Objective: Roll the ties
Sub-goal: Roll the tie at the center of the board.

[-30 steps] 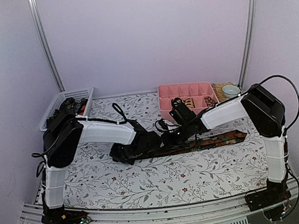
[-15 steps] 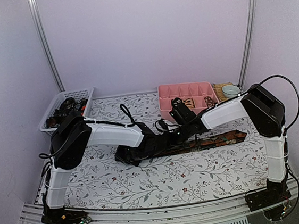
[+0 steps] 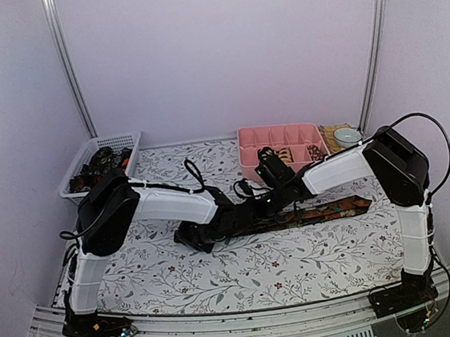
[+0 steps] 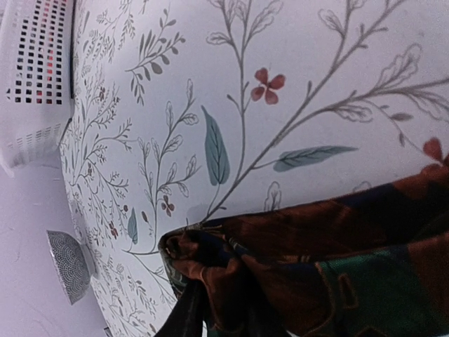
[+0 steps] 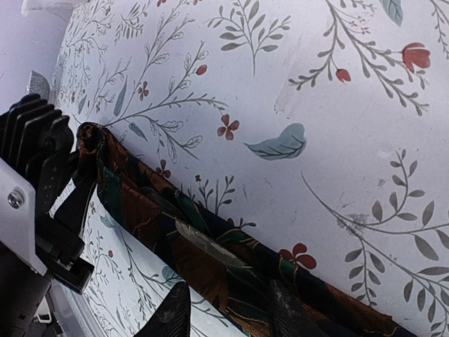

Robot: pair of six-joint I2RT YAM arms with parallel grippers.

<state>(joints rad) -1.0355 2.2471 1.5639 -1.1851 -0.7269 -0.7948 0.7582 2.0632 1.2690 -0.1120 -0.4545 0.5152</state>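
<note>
A dark brown patterned tie (image 3: pixel 326 208) lies stretched across the middle of the table, its wide end to the right. My left gripper (image 3: pixel 197 236) is at its left end, and in the left wrist view it (image 4: pixel 207 312) is opening at the bunched, folded-over end of the tie (image 4: pixel 316 253); one dark finger (image 4: pixel 179 319) shows under the fabric. My right gripper (image 3: pixel 255 211) hovers low over the tie a little to the right. In the right wrist view it (image 5: pixel 228 316) is open, with its fingertips (image 5: pixel 172 316) apart on either side of the tie (image 5: pixel 203 246).
A white mesh basket (image 3: pixel 76 172) holding more ties stands at the back left. A pink compartment tray (image 3: pixel 244 152) with coiled ties stands at the back centre-right, with a small bowl (image 3: pixel 347 135) beside it. The left gripper's body (image 5: pixel 38 182) is close to the right gripper.
My left arm has moved right, carrying the tie's left end towards the right gripper and bunching it. The right arm has barely moved.
</note>
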